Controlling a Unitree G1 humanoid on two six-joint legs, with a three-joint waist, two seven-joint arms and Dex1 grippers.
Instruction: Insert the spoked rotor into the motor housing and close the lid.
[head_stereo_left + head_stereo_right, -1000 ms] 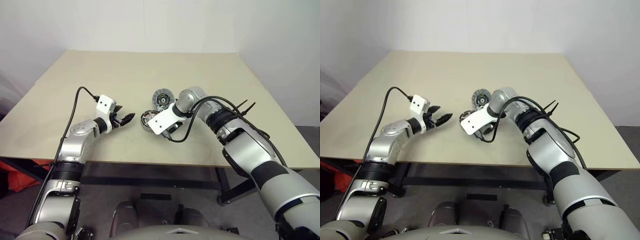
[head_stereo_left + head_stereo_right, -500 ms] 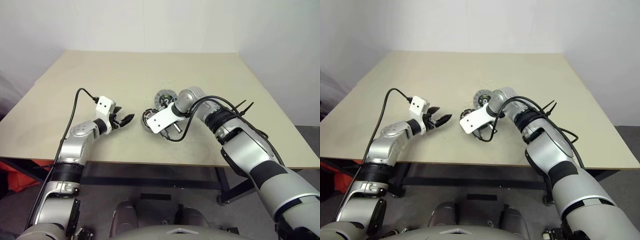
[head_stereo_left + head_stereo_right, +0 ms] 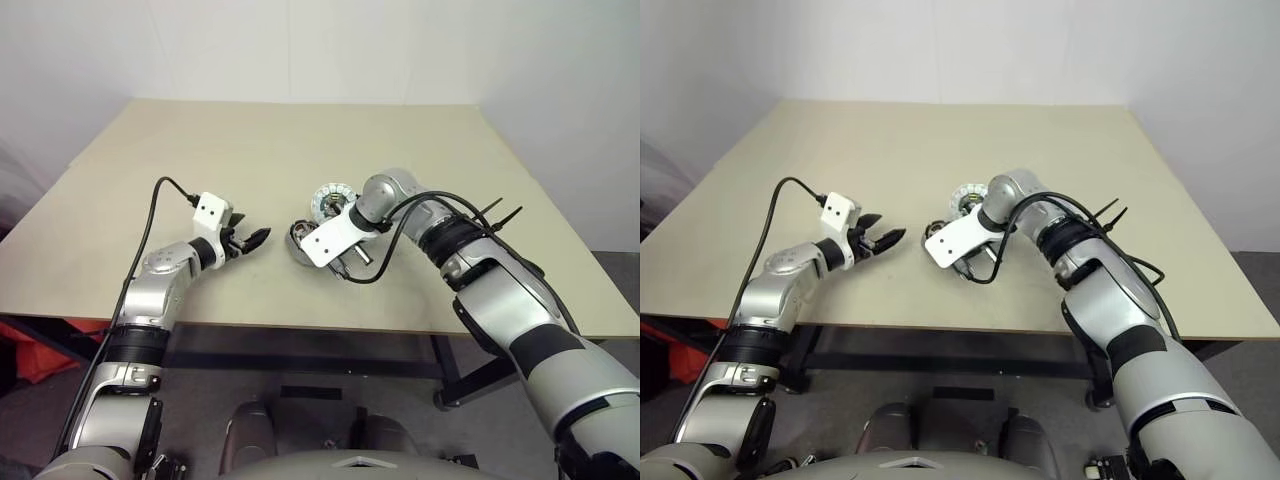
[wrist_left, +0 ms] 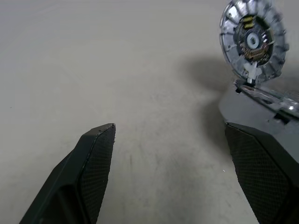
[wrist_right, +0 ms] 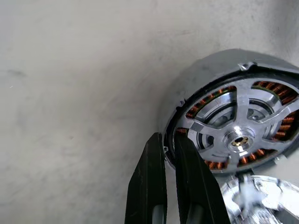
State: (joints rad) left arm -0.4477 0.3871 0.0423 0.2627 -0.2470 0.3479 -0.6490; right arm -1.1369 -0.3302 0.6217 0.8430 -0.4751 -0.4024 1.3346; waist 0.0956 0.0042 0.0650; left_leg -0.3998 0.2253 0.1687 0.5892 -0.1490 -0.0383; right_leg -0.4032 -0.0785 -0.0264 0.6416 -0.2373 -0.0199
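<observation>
surface: bare beige table (image 3: 250, 150), white walls behind | housing (image 5: 236, 135) near table middle, copper windings showing, spoked rotor (image 5: 243, 123) seated in it | lid (image 4: 252, 39) just beyond it | right gripper (image 5: 169, 142) pressed together at housing rim, grip unclear | left gripper (image 4: 173, 140) spread, empty | housing half hidden under right wrist from above

Left gripper (image 4: 166, 175) spread wide above table (image 4: 93, 60), lid (image 4: 254, 39) beyond it

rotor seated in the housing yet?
Yes: spoked rotor sits inside the motor housing, copper windings visible between its spokes. Lid still off.
</observation>
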